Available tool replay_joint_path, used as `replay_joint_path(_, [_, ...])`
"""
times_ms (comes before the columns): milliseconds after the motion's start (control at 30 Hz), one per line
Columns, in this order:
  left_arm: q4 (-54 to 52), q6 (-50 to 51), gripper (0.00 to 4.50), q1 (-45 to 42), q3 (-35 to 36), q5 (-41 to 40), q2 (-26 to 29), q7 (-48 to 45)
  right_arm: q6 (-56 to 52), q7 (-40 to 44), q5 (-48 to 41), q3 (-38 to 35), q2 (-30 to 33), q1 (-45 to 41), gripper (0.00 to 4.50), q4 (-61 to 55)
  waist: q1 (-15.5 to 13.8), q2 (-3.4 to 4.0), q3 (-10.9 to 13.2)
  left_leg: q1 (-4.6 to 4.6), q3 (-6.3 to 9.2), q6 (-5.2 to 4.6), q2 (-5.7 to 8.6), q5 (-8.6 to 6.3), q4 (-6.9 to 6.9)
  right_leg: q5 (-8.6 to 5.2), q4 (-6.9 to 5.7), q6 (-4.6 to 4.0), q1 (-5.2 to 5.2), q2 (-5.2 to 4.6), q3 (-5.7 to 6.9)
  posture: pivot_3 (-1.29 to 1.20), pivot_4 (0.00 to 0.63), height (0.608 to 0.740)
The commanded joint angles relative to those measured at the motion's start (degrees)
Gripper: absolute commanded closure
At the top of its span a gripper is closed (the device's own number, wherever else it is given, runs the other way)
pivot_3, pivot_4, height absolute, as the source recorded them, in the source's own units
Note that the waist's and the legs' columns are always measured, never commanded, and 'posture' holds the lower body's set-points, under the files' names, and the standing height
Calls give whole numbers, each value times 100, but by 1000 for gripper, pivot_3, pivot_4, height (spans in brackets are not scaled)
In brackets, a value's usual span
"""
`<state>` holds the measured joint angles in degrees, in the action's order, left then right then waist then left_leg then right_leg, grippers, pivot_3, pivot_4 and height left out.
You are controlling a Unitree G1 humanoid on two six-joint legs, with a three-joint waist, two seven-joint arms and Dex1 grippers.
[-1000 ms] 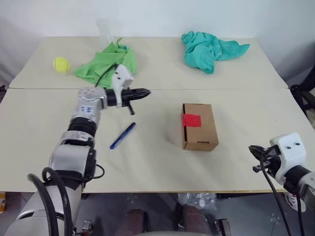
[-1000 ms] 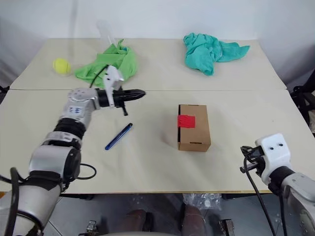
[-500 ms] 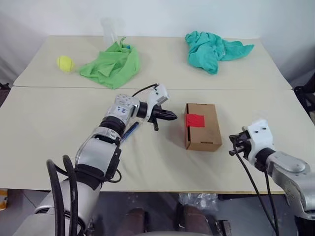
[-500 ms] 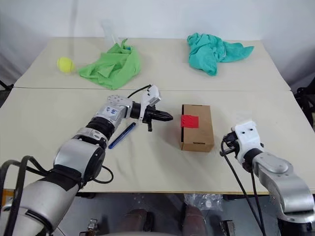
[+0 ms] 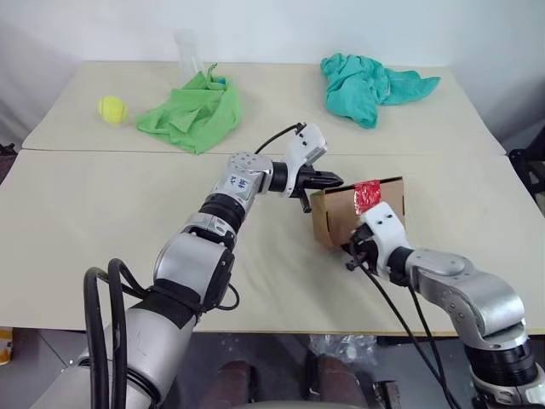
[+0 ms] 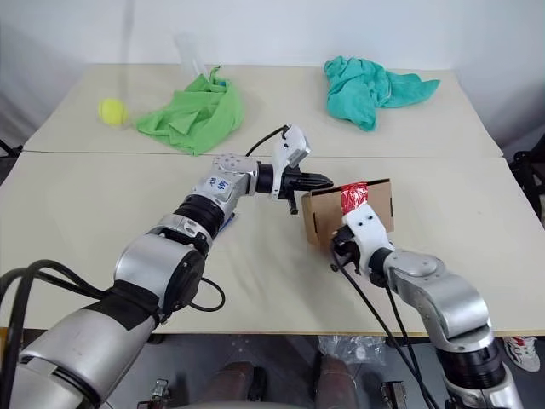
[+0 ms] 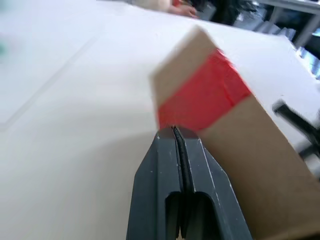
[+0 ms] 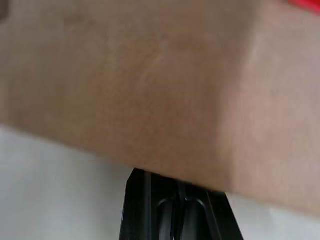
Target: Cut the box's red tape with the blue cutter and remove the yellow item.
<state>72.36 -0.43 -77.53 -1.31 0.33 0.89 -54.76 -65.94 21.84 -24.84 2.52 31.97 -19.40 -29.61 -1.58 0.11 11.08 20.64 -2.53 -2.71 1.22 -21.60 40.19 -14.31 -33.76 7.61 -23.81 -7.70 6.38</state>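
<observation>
The brown box [image 5: 341, 223] is tipped up on one long edge at the table's middle, with its red tape [image 5: 367, 196] at the raised top edge. My left gripper [image 5: 330, 181] is shut, and its tip touches the box's upper left corner; in the left wrist view the shut fingertips [image 7: 170, 134] sit against the red tape [image 7: 202, 97]. My right gripper [image 5: 352, 253] is shut and has its fingertips under the box's near lower edge. A sliver of the blue cutter [image 6: 229, 220] shows beside my left forearm. The yellow item is hidden.
At the table's [image 5: 77, 221] far side lie a green cloth [image 5: 192, 111], a tennis ball [image 5: 111, 109] and a clear cup [image 5: 186, 53] on the left. A teal cloth [image 5: 370, 83] is on the right. A seam runs across the table behind the box.
Both arms swung inward to the box, the left from the left, the right from the table's near right. The box went from lying flat to tipped up on edge.
</observation>
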Motion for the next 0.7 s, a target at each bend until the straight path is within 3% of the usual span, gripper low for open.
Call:
replay_joint_path(33, [168,-71,4481,-53,33,85,-11,234,-203,-25,-179,-311,105,-299,4500,-846,3,0,0,3,3,0,0,0,0,0,1,0,0,-1,3,0,150,740])
replay_joint_path(433, [221,-83,4481,-208,30,315,1143,43,-1737,424,-879,-1822,1183,-74,4500,-2061,7,0,0,73,7,1,25,0,36,2,-20,0,-57,3,11,0,150,740])
replay_joint_path(567, [137,60,4481,-254,39,307,1404,-238,-1291,555,-714,-1953,1691,-216,4500,-1570,10,0,0,77,6,0,26,0,55,6,-25,2,-57,3,7,0,150,740])
replay_joint_path(700, [-136,668,4481,-372,58,198,1634,-669,198,952,-51,-1507,2343,-204,4500,-8,-5,-1,0,85,0,-3,29,-2,75,12,-29,7,-55,1,7,0,150,740])
